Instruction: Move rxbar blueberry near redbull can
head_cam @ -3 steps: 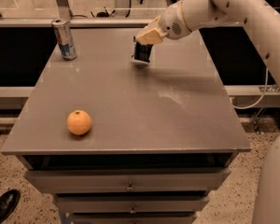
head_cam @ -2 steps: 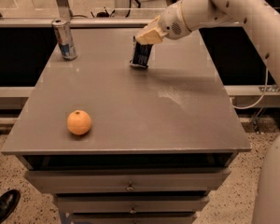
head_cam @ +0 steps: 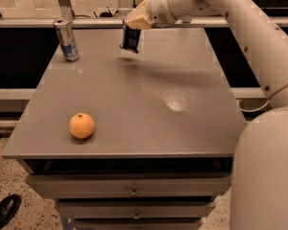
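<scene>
1. Camera view: my white arm (head_cam: 240, 28) reaches in from the right, across the far side of the grey surface (head_cam: 182, 128).
2. My pincer (head_cam: 135, 24) is above the far middle of the surface, closed on the top of the rxbar blueberry (head_cam: 131, 39).
3. The dark bar hangs on end below the pincer. Its lower edge is clear of the surface.
4. The redbull can (head_cam: 67, 40) stands upright at the far left corner, well apart from the bar and to its left.
5. An orange (head_cam: 81, 125) rests near the front left edge, apart from both.
6. Drawers (head_cam: 134, 188) sit under the surface; a black shoe (head_cam: 2, 212) shows on the floor at the bottom left.
</scene>
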Robot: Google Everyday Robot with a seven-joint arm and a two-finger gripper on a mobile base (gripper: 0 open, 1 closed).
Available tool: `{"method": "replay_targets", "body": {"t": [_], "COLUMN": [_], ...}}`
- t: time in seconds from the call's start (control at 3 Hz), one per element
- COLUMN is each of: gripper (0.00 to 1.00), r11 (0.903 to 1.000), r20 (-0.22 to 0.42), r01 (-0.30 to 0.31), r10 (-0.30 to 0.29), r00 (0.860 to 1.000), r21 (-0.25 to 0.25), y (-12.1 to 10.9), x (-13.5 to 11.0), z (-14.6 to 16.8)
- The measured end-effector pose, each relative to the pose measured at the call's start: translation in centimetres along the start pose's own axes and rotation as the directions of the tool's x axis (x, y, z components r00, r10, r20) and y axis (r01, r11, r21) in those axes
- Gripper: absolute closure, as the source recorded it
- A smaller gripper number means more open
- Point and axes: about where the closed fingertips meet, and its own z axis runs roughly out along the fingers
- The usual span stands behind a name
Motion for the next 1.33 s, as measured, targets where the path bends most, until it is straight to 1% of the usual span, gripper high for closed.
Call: {"method": "replay_targets", "body": {"t": [0.33, 0.67, 1.0, 1.33], "gripper": [1.0, 1.0, 1.0, 1.0], "r11": [0.9929, 0.9842, 0.9827, 0.9889], "r20": [0.033, 0.048, 0.054, 0.069], "r01": [0.107, 0.162, 0.177, 0.148], "r10": [-0.109, -0.166, -0.18, -0.148], "r00": [0.994, 0.985, 0.982, 0.987], "r21": [0.051, 0.071, 0.053, 0.0], "y": [-2.9, -4.4, -4.4, -2.7], "x": [-2.4, -3.5, -3.5, -2.7], "z": [2.9, 6.4, 10.0, 13.4]}}
